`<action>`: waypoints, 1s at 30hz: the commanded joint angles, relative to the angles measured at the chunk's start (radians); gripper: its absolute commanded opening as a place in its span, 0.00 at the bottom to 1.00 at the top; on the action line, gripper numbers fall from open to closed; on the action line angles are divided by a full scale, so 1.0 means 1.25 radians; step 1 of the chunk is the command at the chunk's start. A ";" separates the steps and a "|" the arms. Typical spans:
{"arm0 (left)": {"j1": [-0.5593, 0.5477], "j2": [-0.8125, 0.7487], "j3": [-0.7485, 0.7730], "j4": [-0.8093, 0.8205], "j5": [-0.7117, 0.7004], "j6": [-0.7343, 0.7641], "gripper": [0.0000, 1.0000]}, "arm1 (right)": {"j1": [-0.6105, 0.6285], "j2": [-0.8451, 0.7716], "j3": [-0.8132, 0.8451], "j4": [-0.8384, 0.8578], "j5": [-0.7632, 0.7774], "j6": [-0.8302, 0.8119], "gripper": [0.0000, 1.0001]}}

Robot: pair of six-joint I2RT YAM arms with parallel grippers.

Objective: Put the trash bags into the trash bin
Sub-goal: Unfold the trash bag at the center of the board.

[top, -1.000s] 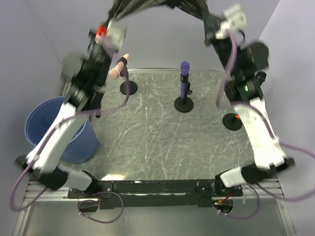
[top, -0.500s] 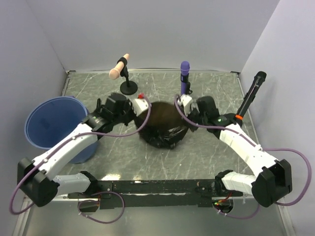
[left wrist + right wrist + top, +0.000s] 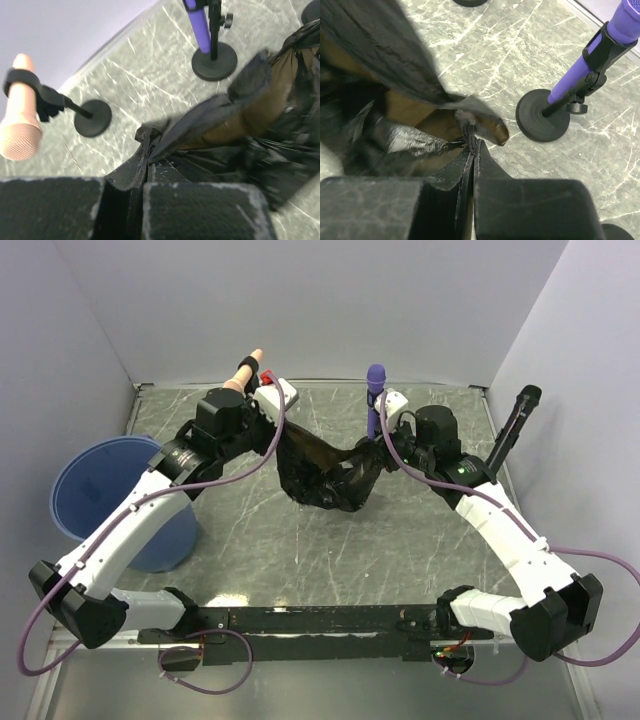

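A black trash bag (image 3: 325,480) hangs stretched between my two grippers over the middle of the table, its bulk sagging above the marble top. My left gripper (image 3: 287,435) is shut on the bag's left edge; the left wrist view shows the film (image 3: 260,100) pinched at the left gripper (image 3: 146,162). My right gripper (image 3: 383,447) is shut on the opposite edge, and the right wrist view shows a twisted bit of the bag (image 3: 370,50) caught in the right gripper (image 3: 472,142). The blue trash bin (image 3: 75,490) stands on the table's left side, beside my left arm.
Three microphones on round-based stands are near the back: a pink one (image 3: 245,370) behind my left wrist, a purple one (image 3: 375,390) between the grippers, and a black one (image 3: 512,425) at the far right. Grey walls close in the back and sides.
A second ago both arms held the bag high. Half a second ago it billowed open in the air between the grippers. Now the grippers are apart, stretching it.
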 commanded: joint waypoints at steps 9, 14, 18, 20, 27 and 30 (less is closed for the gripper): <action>0.027 0.016 0.101 -0.076 0.098 -0.109 0.01 | -0.016 -0.126 -0.029 -0.019 0.037 -0.091 0.53; 0.028 0.057 0.160 -0.087 0.095 -0.239 0.01 | 0.022 -0.175 0.008 0.047 0.021 -0.172 0.59; 0.038 0.096 0.224 -0.081 0.095 -0.328 0.01 | 0.114 -0.221 -0.034 0.096 -0.069 -0.248 0.67; 0.043 0.115 0.252 -0.068 0.097 -0.372 0.01 | 0.153 -0.204 -0.041 0.086 -0.132 -0.247 0.72; 0.051 0.166 0.352 -0.046 0.114 -0.459 0.01 | 0.261 -0.046 0.003 0.190 -0.140 -0.106 0.99; 0.052 0.169 0.364 -0.041 0.139 -0.475 0.01 | 0.272 0.033 0.032 0.248 -0.092 -0.033 0.99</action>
